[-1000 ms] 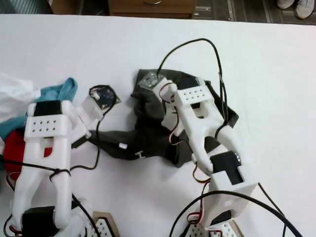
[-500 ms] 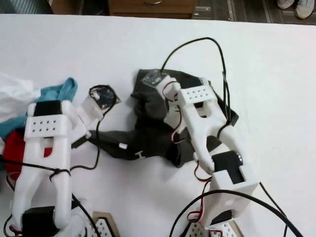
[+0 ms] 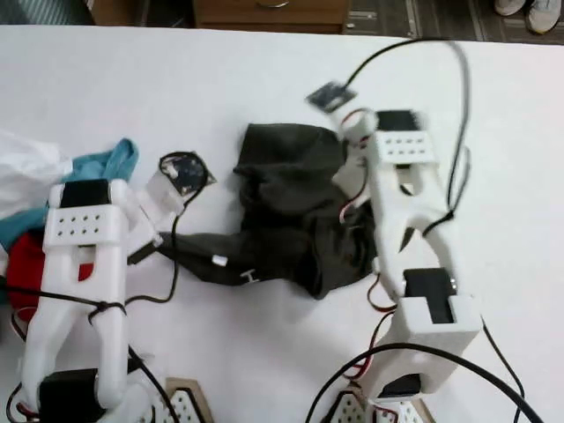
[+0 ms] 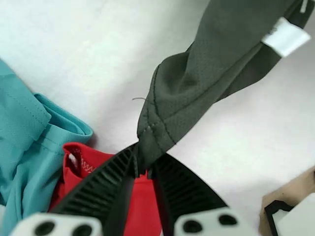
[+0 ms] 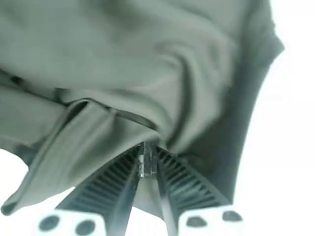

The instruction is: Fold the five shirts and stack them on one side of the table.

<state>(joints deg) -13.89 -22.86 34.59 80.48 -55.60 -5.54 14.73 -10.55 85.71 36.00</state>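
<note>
The left tool is pinching a hemmed corner of the dark grey-green shirt. The right tool is pressed together on a fold at the shirt's opposite edge. The shirt lies rumpled mid-table, one strip drawn out toward the left arm, with a white label showing. A teal shirt and a red shirt sit bunched beside the left arm.

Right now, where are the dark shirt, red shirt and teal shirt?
dark shirt [image 3: 282,203]: high view, crumpled middle
red shirt [image 4: 93,156]: left wrist view, folded edge
teal shirt [image 3: 113,162]: high view, top corner
</note>
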